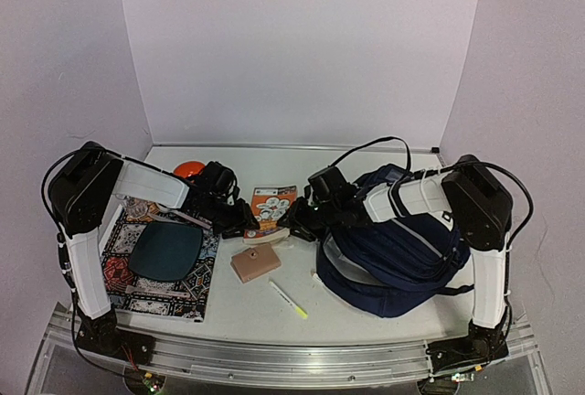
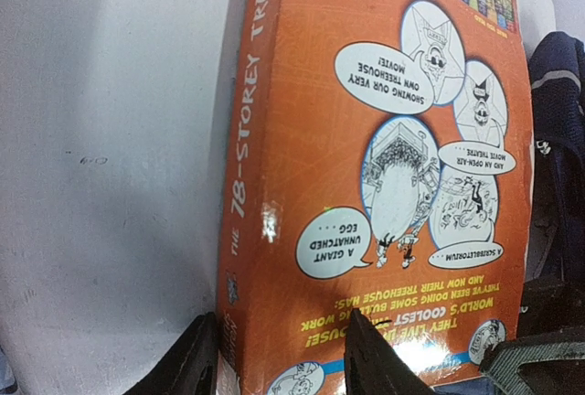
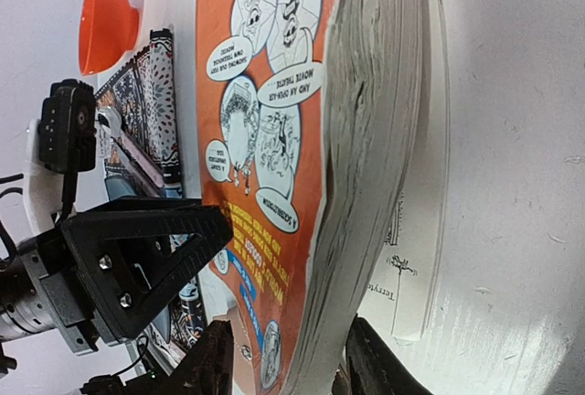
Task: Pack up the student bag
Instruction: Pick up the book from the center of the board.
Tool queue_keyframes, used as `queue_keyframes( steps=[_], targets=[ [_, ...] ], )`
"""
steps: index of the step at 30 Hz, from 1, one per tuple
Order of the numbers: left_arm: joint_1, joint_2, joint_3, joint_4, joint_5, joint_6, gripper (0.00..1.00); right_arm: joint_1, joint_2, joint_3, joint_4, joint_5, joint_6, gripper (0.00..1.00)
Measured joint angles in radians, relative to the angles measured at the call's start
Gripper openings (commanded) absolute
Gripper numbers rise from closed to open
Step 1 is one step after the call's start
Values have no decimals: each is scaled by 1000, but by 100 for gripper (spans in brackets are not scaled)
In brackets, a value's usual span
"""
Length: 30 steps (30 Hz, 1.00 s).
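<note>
The navy striped student bag (image 1: pixel 402 253) lies on the right of the table; its edge shows in the left wrist view (image 2: pixel 558 139). A thick orange paperback book (image 1: pixel 273 205) lies in the middle, between both grippers. My left gripper (image 1: pixel 245 224) is shut on the book's near spine corner (image 2: pixel 279 363), with the orange cover (image 2: pixel 384 166) filling that view. My right gripper (image 1: pixel 296 225) is shut on the book's page edge (image 3: pixel 288 363). The page block (image 3: pixel 375 139) sits between its fingers and the lower cover hangs open. The bag's opening shows in front of my right arm.
A tan wallet (image 1: pixel 254 263) and a yellow pen (image 1: pixel 290 301) lie in front of the book. A patterned cloth with a dark teal plate on it lies at the left. An orange bowl (image 1: pixel 189 169) sits at the back left and shows in the right wrist view (image 3: pixel 105 25).
</note>
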Motion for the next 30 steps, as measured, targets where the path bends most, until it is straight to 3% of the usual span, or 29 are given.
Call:
queue_keyframes(
  steps=[7,11,15,22,30],
  targets=[
    [0,0,0,1,0,-12,47,0,0,-16,13,16,30,32],
    [-2,0,0,1,-1,-14,48,0,0,-39,26,22,44,15],
    [-2,-4,0,-1,-11,-28,57,-1,0,-46,51,20,69,0],
    [13,-137,-22,64,-34,-109,77,-8,-32,-87,131,-4,144,0],
    [38,-333,-146,210,-110,-259,88,-10,-79,-147,251,-10,305,0]
  ],
)
